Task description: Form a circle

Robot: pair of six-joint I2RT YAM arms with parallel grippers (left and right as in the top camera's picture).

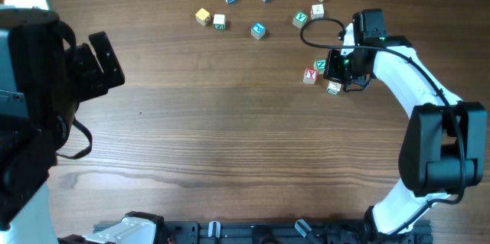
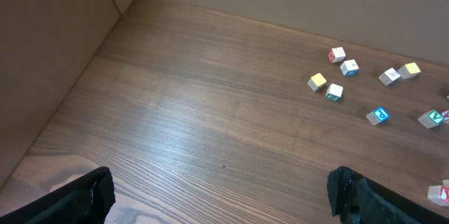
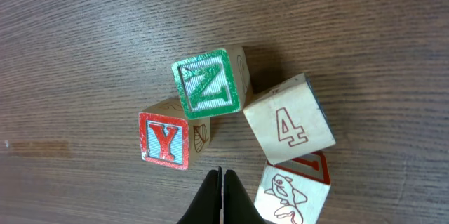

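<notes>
The circle (image 3: 287, 122) is a tight curved cluster of pale letter cubes: a red Y cube (image 3: 165, 138), a green Z cube (image 3: 207, 85), a red 4 cube and a fish-picture cube (image 3: 291, 192). Overhead, this cluster (image 1: 321, 66) lies at the right back of the table. My right gripper (image 3: 221, 182) is shut and holds nothing, its tips low in the gap between the Y cube and the fish cube; overhead it (image 1: 331, 78) covers part of the cluster. My left gripper (image 2: 221, 203) is open far to the left, over bare wood.
Several loose letter cubes lie scattered along the back edge, among them a yellow one (image 1: 202, 16), a blue one (image 1: 258, 30) and a green one (image 1: 300, 19). A black cable (image 1: 318, 34) loops beside the right wrist. The left arm (image 1: 46, 83) fills the table's left side.
</notes>
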